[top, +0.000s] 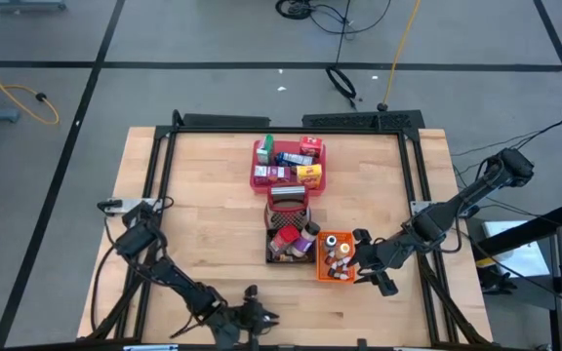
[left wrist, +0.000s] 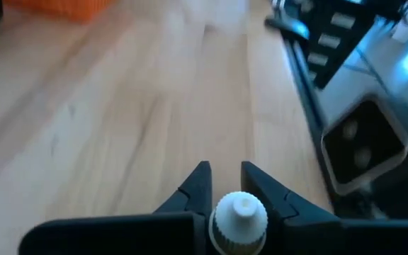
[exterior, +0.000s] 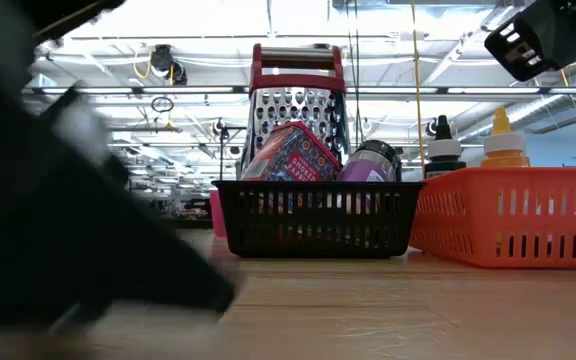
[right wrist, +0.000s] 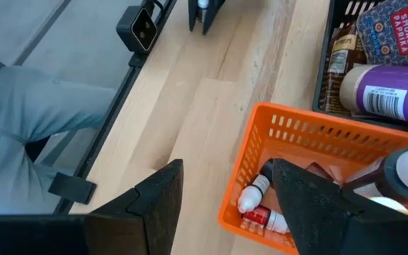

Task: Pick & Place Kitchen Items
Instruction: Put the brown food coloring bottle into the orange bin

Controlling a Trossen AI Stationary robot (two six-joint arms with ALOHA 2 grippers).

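My left gripper [left wrist: 224,170] is low over the table's near edge [top: 260,314], shut on a small item with a ribbed white cap [left wrist: 241,214]. My right gripper [right wrist: 227,164] hangs open above the near right corner of the small orange bin [top: 335,256], touching nothing. That bin holds small bottles [right wrist: 257,205], lying on its floor. The black wire basket [top: 289,236] at mid-table holds a paprika pack [right wrist: 395,25] and a purple bottle [right wrist: 381,92], with a steel grater behind it. Boxes [top: 289,161] lie on the flat red tray [top: 259,178] farther back. My left gripper pinches the white-capped item between its two fingers [left wrist: 198,185]. The cap [left wrist: 241,205] sits well back from the fingertips. The item's body is hidden under the cap and the fingers, so I cannot tell whether it rests on the table.
Bare wood [left wrist: 119,113] lies between my left gripper and the orange bin. A black metal frame [top: 159,185] runs along the table's edges. A yellow-capped bottle [exterior: 505,135] and a dark bottle [exterior: 443,145] stand up above the bin's rim.
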